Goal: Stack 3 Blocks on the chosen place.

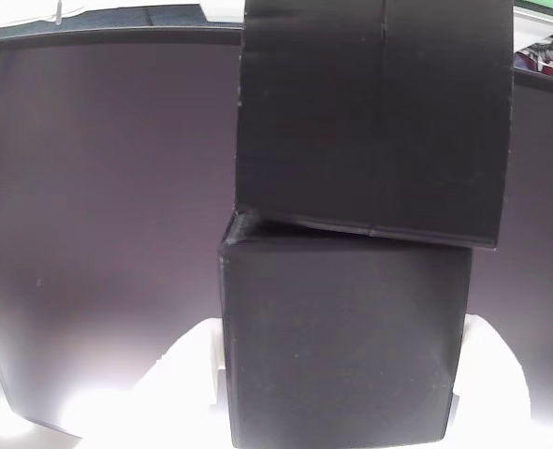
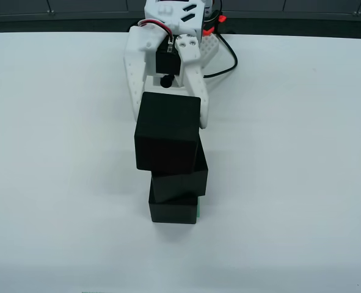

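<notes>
seen from above, the white gripper (image 2: 168,122) is opening around the top black cube (image 2: 168,134), set slightly askew on the middle cube (image 2: 180,182) and bottom cube (image 2: 173,210), where the green striped patch (image 2: 199,211) peeks out.

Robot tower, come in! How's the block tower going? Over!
Pincer around top block, grip unclear. Three blocks stacked, middle block twisted on bottom block. Green patch peeking beneath. Nothing in the way.

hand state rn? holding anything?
Hand: opening around the top block, which sits on the two-block stack, being released.
</notes>
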{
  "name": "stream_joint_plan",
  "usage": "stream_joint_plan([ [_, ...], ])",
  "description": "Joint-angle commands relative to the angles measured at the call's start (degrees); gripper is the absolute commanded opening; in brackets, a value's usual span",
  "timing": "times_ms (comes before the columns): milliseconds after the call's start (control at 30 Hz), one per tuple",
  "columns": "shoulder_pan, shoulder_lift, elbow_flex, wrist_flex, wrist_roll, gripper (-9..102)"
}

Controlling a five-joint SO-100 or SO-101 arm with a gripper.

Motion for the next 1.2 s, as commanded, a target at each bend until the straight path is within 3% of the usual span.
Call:
stream_joint_plan([
  [0, 0.5, -0.3, 0.4, -0.8, -1.1, 30],
  [367, 0.5, 3.5, 1.0, -1.2, -1.4, 37],
  [667, -0.3, 19.6, 1.2, 3.5, -1.5, 37],
  [1000, -4.2, 37.1, 12.8, 2.4, 4.6, 1],
  [1167, -5.4, 39.9, 12.7, 2.0, 19.5, 0],
])
